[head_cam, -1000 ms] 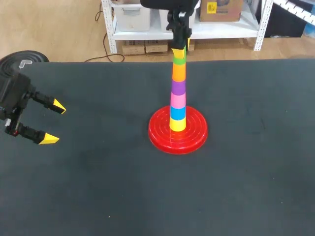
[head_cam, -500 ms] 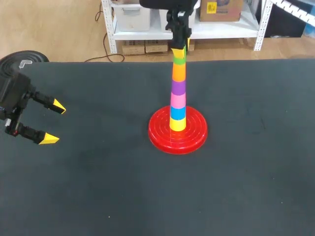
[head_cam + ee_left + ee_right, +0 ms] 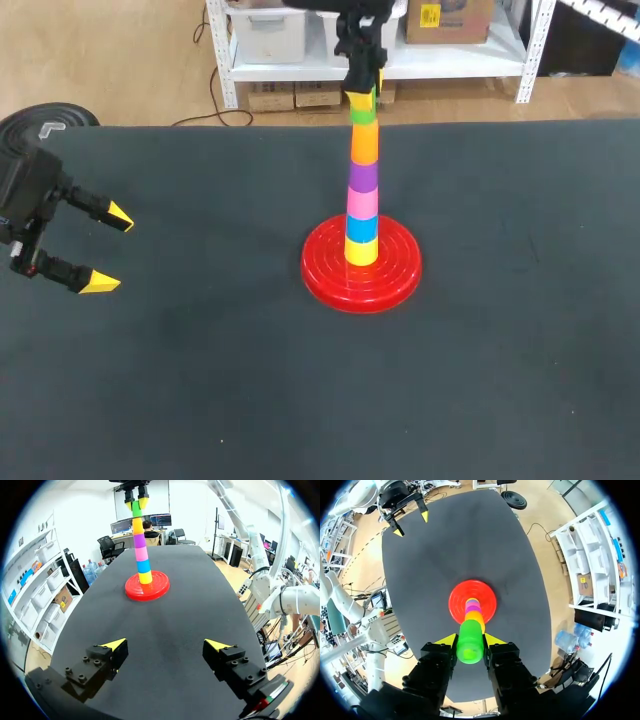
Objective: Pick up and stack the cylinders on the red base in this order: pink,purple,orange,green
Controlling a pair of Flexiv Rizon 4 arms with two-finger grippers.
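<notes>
Shows right gripper (image 3: 471,639), raised slightly within 1 s, pinching green cylinder (image 3: 363,114) atop orange cylinder (image 3: 363,143) on red base (image 3: 325,275), left gripper (image 3: 166,644) wide and idle; suggests only release remains.

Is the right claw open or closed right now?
Shut: the right claw has both yellow tips touching the green cylinder from opposite sides, as the right wrist view shows.
</notes>
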